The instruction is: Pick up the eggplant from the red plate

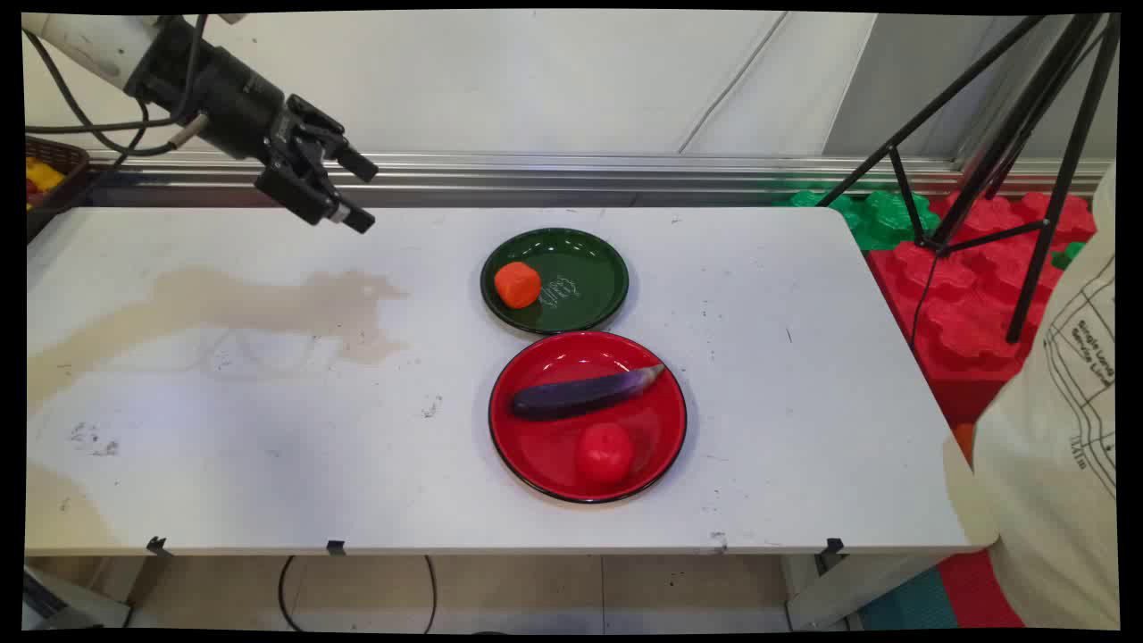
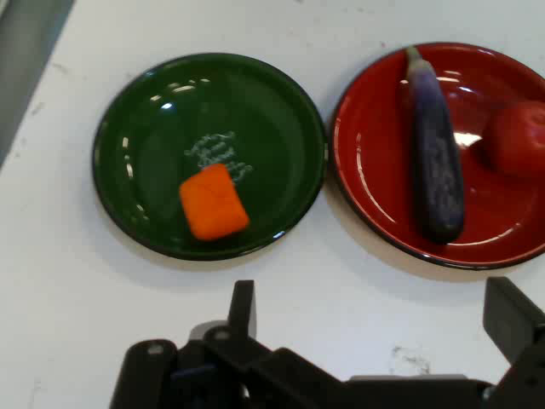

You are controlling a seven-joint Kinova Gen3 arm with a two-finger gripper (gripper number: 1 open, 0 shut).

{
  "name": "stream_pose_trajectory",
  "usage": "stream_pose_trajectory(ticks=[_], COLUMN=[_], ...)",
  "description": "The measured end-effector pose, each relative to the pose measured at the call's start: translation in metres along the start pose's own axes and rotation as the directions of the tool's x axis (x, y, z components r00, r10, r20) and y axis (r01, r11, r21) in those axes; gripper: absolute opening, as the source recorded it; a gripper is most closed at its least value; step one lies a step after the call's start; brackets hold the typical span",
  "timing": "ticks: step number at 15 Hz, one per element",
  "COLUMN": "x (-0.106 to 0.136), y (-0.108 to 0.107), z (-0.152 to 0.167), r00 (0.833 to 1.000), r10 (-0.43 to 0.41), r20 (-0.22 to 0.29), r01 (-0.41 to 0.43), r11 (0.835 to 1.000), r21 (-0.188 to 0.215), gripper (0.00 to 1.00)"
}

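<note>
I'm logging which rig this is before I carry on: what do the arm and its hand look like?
The arm is a white tube that ends in a black cylindrical wrist section. Black cables hang in loops beneath it. The hand is black, built of angular linkage with two blunt, straight fingers. No lettering shows on the visible part.

In the hand view, the red plate [image 2: 375, 221] is cut off at the picture's right edge, and the red tomato [image 2: 518, 136] on it shows only partly. The pale print on the green plate [image 2: 136, 196] is too small to read. In the main view, a basket [image 1: 55, 165] at the far left is cut off.
</note>
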Motion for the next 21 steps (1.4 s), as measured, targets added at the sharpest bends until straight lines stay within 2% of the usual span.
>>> stream_pose_trajectory(ticks=[4, 8, 17, 21], x=[0.004, 0.009, 0.011, 0.010], y=[0.014, 0.035, 0.063, 0.071], z=[0.014, 0.047, 0.120, 0.157], r00=[0.999, 0.997, 0.988, 0.979], r10=[0.028, 0.055, 0.096, 0.133], r20=[0.027, 0.058, 0.118, 0.153], r01=[-0.026, -0.049, -0.080, -0.110], r11=[0.998, 0.995, 0.988, 0.982], r21=[-0.049, -0.092, -0.134, -0.154], gripper=[1.00, 1.00, 1.00, 1.00])
